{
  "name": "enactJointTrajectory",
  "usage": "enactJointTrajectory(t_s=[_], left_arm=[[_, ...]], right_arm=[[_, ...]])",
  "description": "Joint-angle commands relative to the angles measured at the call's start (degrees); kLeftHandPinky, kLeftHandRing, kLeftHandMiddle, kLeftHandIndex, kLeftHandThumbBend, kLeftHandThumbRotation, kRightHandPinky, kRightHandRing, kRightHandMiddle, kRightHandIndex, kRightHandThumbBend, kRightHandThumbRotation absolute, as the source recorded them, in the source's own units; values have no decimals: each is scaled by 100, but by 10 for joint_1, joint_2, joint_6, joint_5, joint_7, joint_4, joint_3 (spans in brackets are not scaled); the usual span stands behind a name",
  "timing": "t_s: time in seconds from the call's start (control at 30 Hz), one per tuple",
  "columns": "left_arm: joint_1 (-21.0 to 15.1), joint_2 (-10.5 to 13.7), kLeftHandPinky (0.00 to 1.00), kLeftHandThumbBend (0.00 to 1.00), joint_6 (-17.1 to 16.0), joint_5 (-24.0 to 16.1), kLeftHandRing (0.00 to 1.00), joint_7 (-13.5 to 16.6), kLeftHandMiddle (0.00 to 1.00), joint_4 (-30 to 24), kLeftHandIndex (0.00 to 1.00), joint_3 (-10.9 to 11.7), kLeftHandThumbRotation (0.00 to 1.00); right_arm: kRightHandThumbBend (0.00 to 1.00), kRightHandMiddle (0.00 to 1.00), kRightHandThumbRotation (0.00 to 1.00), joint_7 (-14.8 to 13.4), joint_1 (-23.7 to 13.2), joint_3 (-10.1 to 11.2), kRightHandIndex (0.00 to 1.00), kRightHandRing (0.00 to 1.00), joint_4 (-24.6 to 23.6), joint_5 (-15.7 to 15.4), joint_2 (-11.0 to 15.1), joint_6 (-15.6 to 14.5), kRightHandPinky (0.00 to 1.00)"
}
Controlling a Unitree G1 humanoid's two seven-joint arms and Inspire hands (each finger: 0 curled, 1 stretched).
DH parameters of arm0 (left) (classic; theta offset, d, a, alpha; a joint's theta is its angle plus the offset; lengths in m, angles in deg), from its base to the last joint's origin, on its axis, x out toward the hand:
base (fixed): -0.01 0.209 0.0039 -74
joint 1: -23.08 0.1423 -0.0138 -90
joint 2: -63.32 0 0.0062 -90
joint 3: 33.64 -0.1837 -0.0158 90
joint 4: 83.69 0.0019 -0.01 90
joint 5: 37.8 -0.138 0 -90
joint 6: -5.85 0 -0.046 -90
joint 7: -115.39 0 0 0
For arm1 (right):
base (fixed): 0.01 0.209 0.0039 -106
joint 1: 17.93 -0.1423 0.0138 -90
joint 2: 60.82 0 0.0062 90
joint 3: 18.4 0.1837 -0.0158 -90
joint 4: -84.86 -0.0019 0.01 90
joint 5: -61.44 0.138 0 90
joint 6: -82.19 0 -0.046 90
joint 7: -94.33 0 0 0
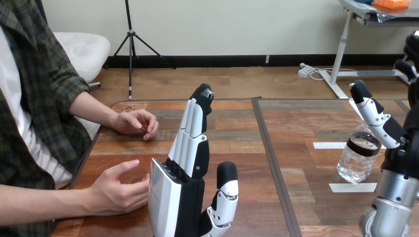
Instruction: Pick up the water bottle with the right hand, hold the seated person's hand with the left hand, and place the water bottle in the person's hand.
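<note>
Left hand (185,197): 6 o'clock, fingers straight up, released, just beside the person's nearer hand (116,190).
Right hand (390,131): 3 o'clock, fingers extended, unclenched, beside water bottle (356,160).

Bare brown wooden tabletop (309,165) lies open between the raised black-and-white left hand (182,195) and the clear plastic water bottle (356,160). The person's nearer hand (116,193) and farther hand (133,122) crowd the left edge; the nearer perhaps touches the left hand.
</note>
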Motion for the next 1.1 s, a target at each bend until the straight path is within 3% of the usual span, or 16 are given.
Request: enactJointTrajectory(t_s=[0.0, 0.33, 0.53, 0.87, 1.07], left_arm=[[-27, -1, 83, 0, -4, 10, 96, -4, 98, -2, 100, 3, 100], [-25, -2, 83, 0, -6, 11, 96, -2, 98, -1, 100, 4, 100], [-24, -3, 83, 0, -5, 8, 96, 1, 98, -2, 100, 4, 100], [-21, -3, 84, 0, 0, 6, 96, 2, 98, -5, 100, 4, 100], [-19, -2, 83, 0, 0, 7, 95, 1, 97, -5, 100, 4, 100]], right_arm=[[86, 85, 37, -14, -56, -10, 83, 86, 22, -6, 21, -17, 77], [86, 85, 34, -17, -69, -20, 83, 85, 63, 11, 34, -41, 76], [85, 85, 31, 4, -77, -22, 82, 85, 90, 43, 36, -54, 76], [85, 85, 26, 68, -90, -17, 81, 85, 127, 111, 34, -76, 77], [82, 86, 21, 85, -93, -19, 82, 86, 145, 130, 35, -89, 80]])
